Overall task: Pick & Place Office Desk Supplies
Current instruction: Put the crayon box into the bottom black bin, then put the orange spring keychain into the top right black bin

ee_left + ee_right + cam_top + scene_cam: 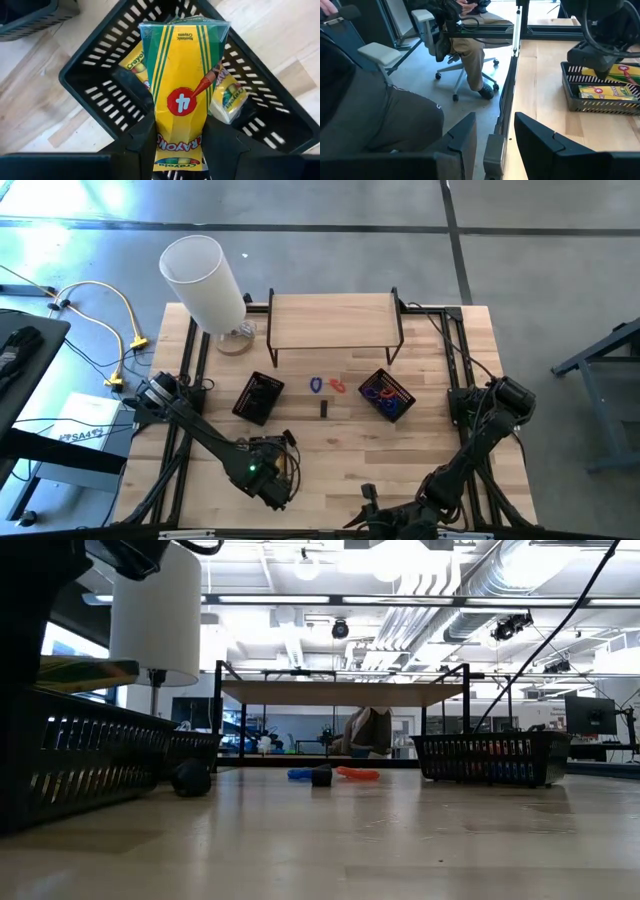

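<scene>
- Currently the crayon packet [184,95] sits pinched between the left gripper [179,142] fingers, directly above a black mesh basket [95,75].
- Likely light, thin card, crushable; a gentle flat-side grip suits.
- Right gripper [495,132] spread, empty, parked at the table's near edge.

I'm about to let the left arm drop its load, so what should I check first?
1. Left claw grips the crayon box: ok.
2. Box hangs over the black basket: ok.
3. Room inside, beside the crayon boxes already there: ok, though tight.
4. Right claw out of the way at the table's near edge, empty: ok.
5. Height above the basket floor: cannot tell.
6. Loose bands in mid-table, clear of the drop: ok.
</scene>
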Robot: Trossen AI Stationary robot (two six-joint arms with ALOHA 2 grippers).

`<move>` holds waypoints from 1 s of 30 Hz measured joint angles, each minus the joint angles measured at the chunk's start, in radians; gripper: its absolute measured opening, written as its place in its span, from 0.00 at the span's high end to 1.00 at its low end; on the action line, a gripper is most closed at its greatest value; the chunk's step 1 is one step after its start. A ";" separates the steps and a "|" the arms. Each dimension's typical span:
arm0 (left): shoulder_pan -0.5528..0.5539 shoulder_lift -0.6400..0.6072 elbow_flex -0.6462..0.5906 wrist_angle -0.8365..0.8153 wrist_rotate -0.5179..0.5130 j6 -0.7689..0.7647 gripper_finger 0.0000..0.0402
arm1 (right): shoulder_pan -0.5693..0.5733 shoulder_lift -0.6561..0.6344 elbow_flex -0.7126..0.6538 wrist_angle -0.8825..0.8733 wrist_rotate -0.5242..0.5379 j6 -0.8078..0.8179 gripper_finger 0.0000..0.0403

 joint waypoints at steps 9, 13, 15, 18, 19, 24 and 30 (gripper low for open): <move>0.002 0.000 0.000 -0.001 0.023 0.005 0.56 | 0.005 0.000 0.000 0.001 0.000 0.003 0.70; 0.006 0.000 0.000 -0.002 0.021 -0.009 0.47 | 0.007 0.000 0.000 0.008 0.000 0.003 0.70; 0.015 -0.001 0.000 -0.010 0.027 0.003 0.44 | 0.007 0.000 0.000 0.008 0.000 0.003 0.70; 0.028 -0.022 0.000 -0.008 0.031 0.044 0.44 | 0.011 0.000 0.000 0.010 0.000 0.003 0.70; 0.032 -0.036 0.000 -0.010 0.027 0.058 0.43 | 0.012 0.000 0.000 0.012 0.000 0.003 0.70; 0.049 -0.140 0.002 -0.012 -0.071 0.155 0.43 | 0.013 0.000 0.000 0.016 0.001 0.020 0.70; 0.091 -0.264 0.002 -0.013 -0.203 0.491 0.43 | 0.008 0.000 0.000 0.019 0.005 0.028 0.70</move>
